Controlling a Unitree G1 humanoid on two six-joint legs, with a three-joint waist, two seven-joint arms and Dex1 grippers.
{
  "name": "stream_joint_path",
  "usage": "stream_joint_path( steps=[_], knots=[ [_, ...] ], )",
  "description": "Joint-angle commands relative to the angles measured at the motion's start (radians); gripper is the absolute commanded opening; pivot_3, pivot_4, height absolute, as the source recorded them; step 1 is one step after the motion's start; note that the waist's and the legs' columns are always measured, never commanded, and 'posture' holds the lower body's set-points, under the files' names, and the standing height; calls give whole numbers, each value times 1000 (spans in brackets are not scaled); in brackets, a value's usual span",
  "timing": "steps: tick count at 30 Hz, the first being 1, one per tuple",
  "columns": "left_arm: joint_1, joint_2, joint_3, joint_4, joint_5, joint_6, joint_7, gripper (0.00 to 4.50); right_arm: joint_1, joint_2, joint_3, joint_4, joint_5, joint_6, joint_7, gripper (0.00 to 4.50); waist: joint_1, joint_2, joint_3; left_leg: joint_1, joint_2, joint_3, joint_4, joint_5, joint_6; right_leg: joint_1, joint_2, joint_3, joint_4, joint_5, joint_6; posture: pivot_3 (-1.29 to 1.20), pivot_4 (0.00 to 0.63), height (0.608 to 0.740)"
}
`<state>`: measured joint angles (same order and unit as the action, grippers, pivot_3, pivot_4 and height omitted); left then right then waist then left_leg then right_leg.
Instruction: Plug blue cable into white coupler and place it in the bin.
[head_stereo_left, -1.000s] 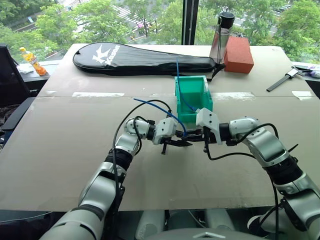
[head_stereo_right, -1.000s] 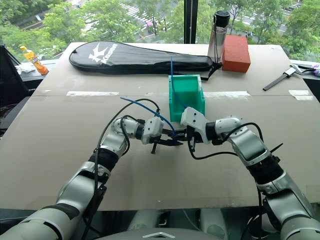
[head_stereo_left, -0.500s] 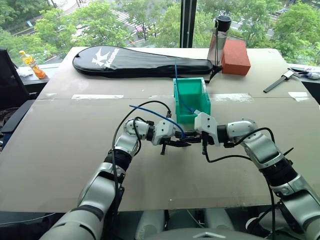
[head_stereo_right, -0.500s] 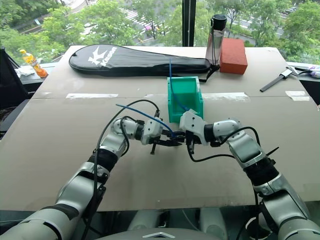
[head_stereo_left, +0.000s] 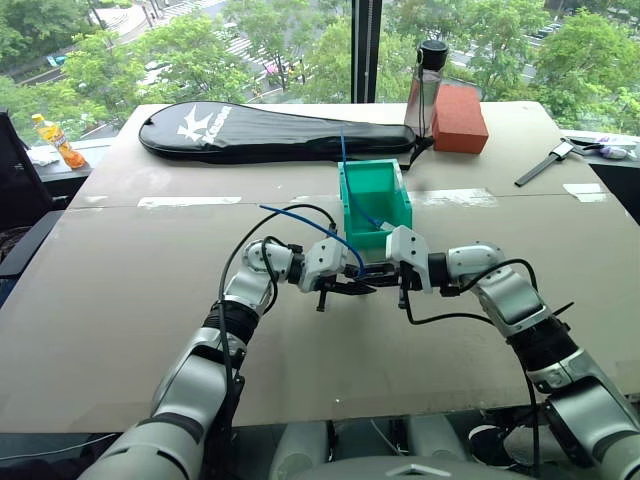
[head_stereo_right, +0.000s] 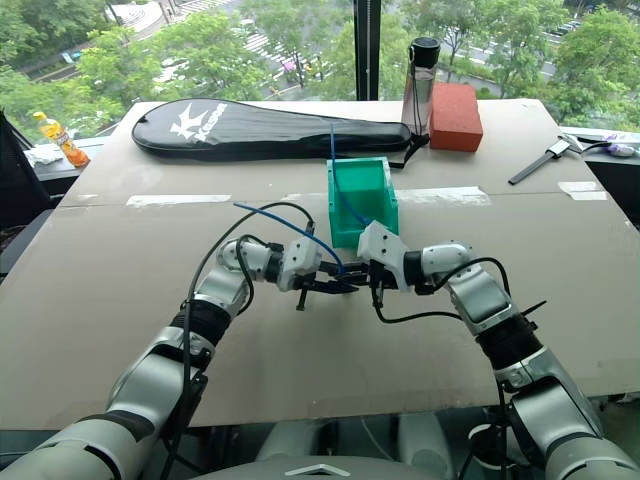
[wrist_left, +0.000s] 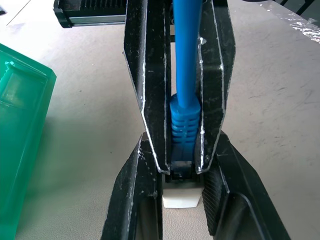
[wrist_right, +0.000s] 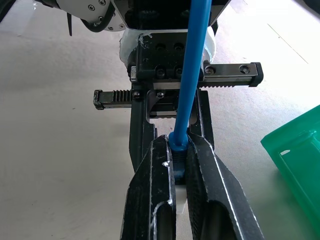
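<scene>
Black fingers of the right hand (wrist_right: 178, 142) are pressed tight on the ribbed boot of the blue cable (wrist_right: 192, 75), just behind its plug. Facing them, the left hand (head_stereo_left: 350, 288) is nearly closed, pinching the white coupler (wrist_left: 181, 198) by its two side faces. The two hands meet tip to tip just in front of the bin's low lip, held above the surface (head_stereo_left: 150, 300). The plug end sits right at the coupler's socket. Whether it is fully seated I cannot tell, since the fingers hide the joint.

Both pieces look very light. The coupler is a hard, smooth little block, so I judge it could twist or squirt out of a pinch if the push comes off-axis. Flat faces, square in the fingers, are the place to hold it. The cable is soft and springy along its length and stiff only at the boot, so the boot is the sensible hold for pushing. A hold further up the cord would just let it buckle. The latch tab on the plug is probably the fragile part.

From the pinch, the cord arcs up and away to the left of the bin (head_stereo_left: 375, 185). Inside the bin a second blue cable (head_stereo_left: 345, 160) stands up past the back wall.
</scene>
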<state>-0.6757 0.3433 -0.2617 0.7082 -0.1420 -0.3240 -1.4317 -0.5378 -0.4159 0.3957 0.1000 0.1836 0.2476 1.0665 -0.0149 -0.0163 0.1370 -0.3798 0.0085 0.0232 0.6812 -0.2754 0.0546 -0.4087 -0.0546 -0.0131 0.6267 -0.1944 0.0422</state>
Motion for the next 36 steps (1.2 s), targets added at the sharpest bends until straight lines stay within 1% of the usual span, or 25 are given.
stream_joint_path(
  steps=[1,2,3,4,6,10,14,17,23,29,31,32,33,34,35,36],
  knots=[
    [-7,-18,-1,-59,-9,-6,-11,432,37,-9,50,95,-59,76,-1,0,0,0,0,0,0,0,0,0,0,0,0,0,0,0,0,0,150,740],
    [-7,-19,-1,-59,-9,-7,-11,432,35,-7,43,90,-55,75,-1,712,0,0,0,0,0,0,0,0,0,0,0,0,0,0,0,0,150,740],
    [-7,-19,-1,-59,-8,-7,-10,432,31,-4,36,87,-59,65,-12,959,1,0,0,0,0,0,0,0,0,0,0,0,0,0,0,0,150,740],
    [-7,-20,-1,-58,-7,-7,-9,432,28,0,27,79,-61,60,-26,1302,2,0,0,-1,0,0,0,0,0,-1,0,0,0,0,0,0,150,740],
    [-7,-21,-1,-59,-5,-7,-7,432,27,8,9,54,-47,73,-37,2266,3,1,0,-3,0,0,0,0,0,-3,-1,0,0,0,0,0,150,740],
    [-8,-23,1,-59,-3,-7,-6,432,23,7,-49,-58,28,140,-26,2266,4,1,1,-6,-1,0,-1,0,0,-5,-1,0,-1,0,-1,0,150,740],
    [-11,-21,4,-56,-2,-6,-6,432,19,-25,-98,-191,105,241,2,2266,12,2,3,-13,-2,-1,-1,0,0,-11,-3,-1,-1,0,-1,0,150,740],
    [-12,-21,6,-54,-2,-4,-8,432,14,-41,-117,-254,145,304,1,2266,15,3,4,-18,-3,-1,0,0,0,-15,-3,-1,-1,0,0,0,150,740],
    [-19,-25,8,-47,-1,-5,-14,432,6,-27,-131,-297,188,372,-35,2266,18,2,7,-19,-3,-1,0,0,0,-16,-3,-2,-1,0,0,0,150,740],
    [-24,-24,10,-43,-2,-3,-19,432,1,-7,-138,-277,194,393,-86,2266,20,2,11,-19,-3,-1,0,0,0,-16,-3,-2,-1,1,0,0,150,740],
    [-24,-24,10,-43,-2,-2,-20,432,2,-8,-135,-267,188,385,-91,1705,20,1,11,-19,-3,-1,0,0,0,-16,-3,-2,-1,2,2,0,150,740],
    [-24,-24,10,-44,-2,-2,-20,432,3,-9,-134,-262,186,382,-94,1371,20,1,11,-19,-3,-1,0,0,0,-16,-3,-2,-1,2,2,0,150,740],
    [-24,-24,10,-44,-3,-2,-20,432,4,-11,-134,-258,185,378,-96,944,20,1,11,-19,-3,-1,0,0,0,-16,-2,-2,-1,2,2,0,150,740],
    [-24,-23,10,-44,-3,-2,-21,432,4,-13,-136,-253,185,377,-96,777,20,1,11,-19,-3,-1,0,0,0,-16,-2,-2,-1,2,2,0,150,740],
    [-24,-23,10,-44,-3,-3,-21,432,4,-16,-137,-250,185,375,-96,153,20,1,11,-19,-3,-1,0,0,0,-16,-2,-2,-1,2,2,0,150,740],
    [-24,-23,11,-44,-3,-3,-21,432,4,-19,-138,-248,185,375,-94,74,20,1,11,-19,-3,-1,0,0,0,-16,-2,-2,-1,2,2,0,150,740]
  ],
)
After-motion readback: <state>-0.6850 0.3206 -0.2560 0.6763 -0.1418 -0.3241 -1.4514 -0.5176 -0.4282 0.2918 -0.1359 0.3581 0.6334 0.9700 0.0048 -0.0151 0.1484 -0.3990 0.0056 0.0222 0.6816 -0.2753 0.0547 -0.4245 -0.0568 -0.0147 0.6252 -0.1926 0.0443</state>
